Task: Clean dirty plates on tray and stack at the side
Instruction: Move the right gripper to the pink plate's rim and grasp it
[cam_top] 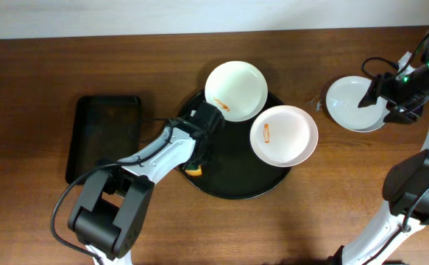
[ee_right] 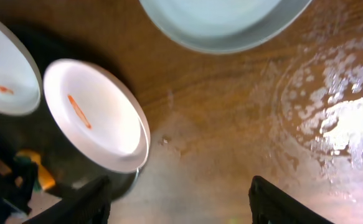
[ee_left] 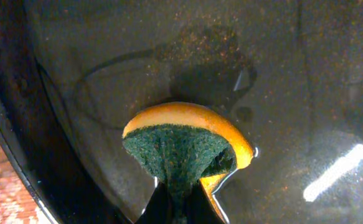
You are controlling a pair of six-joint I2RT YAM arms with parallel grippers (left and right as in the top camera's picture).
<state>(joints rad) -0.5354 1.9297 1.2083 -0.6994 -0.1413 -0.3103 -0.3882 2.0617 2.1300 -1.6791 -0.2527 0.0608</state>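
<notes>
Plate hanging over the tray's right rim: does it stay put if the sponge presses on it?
Probably not. The plate sits partly over the tray rim, so pressing its outer edge may tip it. It looks glossy and rigid, so the sponge likely shoves it sideways rather than flexing it.

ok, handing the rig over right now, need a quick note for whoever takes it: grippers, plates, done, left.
Left gripper: shut on the sponge, over bare tray floor.
Right gripper: open, empty, above the side plate on the table right of the tray.
Done: side plate is off the tray, no smear visible.
Left: white plate and pale pink plate on the tray, each with an orange smear; wipe them, then stack on the side plate.
</notes>
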